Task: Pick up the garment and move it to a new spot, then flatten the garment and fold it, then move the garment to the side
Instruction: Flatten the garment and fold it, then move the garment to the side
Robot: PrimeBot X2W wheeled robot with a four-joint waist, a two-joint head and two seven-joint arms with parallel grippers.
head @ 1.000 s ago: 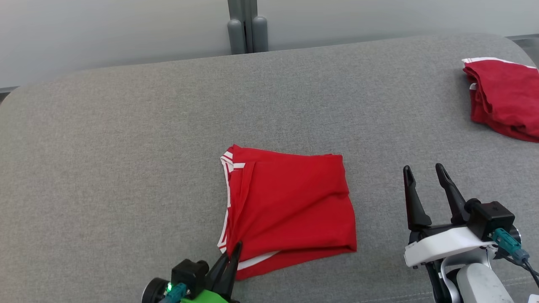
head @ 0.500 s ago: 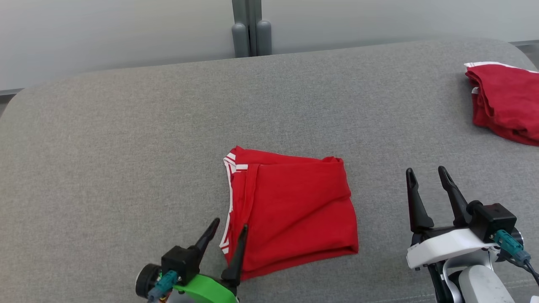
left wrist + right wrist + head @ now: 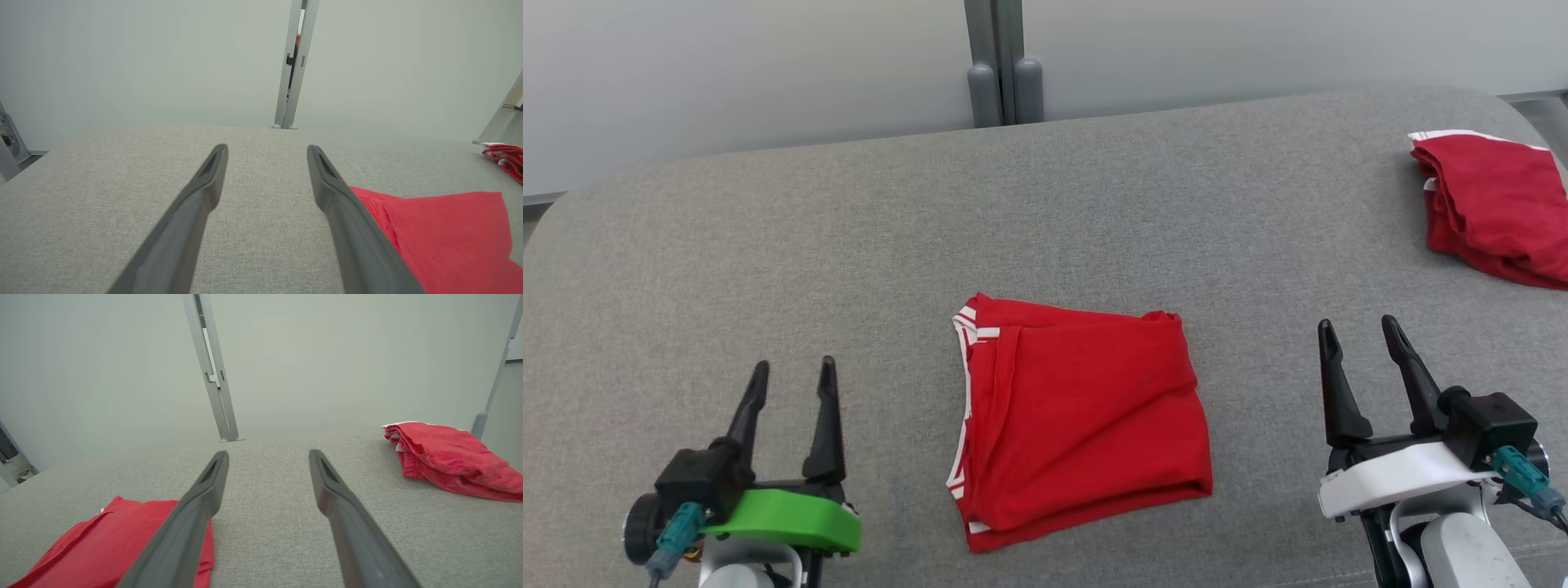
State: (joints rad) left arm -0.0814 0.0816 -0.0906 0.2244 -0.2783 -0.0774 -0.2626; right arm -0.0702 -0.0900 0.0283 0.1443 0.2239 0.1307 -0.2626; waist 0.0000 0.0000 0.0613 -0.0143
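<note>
**Head view: folded red garment lies between two opened grippers**

The folded red garment (image 3: 1086, 416) is seen lying flat on the grey upholstered surface (image 3: 768, 245), near the middle of its front part. It is folded into a rough rectangle, with white trim shown along its left edge and at its near left corner. A few soft creases are seen across the top layer.

The left gripper (image 3: 794, 363), carried on a green mount, is placed to the left of the garment and apart from it. Its two dark fingers are spread and nothing is held between them. The right gripper (image 3: 1358, 322), carried on a white mount, is placed to the right of the garment, also apart from it. Its fingers are likewise spread, with nothing between them. Both pairs of fingers are pointed away from the robot, towards the far edge of the surface.

From the left wrist, bare grey fabric is seen between the parted fingers, and the garment is found beyond the right-hand finger. From the right wrist, bare fabric is again seen between the fingers, and the garment is partly hidden behind the left-hand finger.

A second red garment (image 3: 1490, 208), loosely bunched and edged in white, is seen at the far right of the surface, well apart from the folded one. A grey post (image 3: 1001, 61) is seen upright behind the surface, against a pale wall (image 3: 727, 65).
</note>
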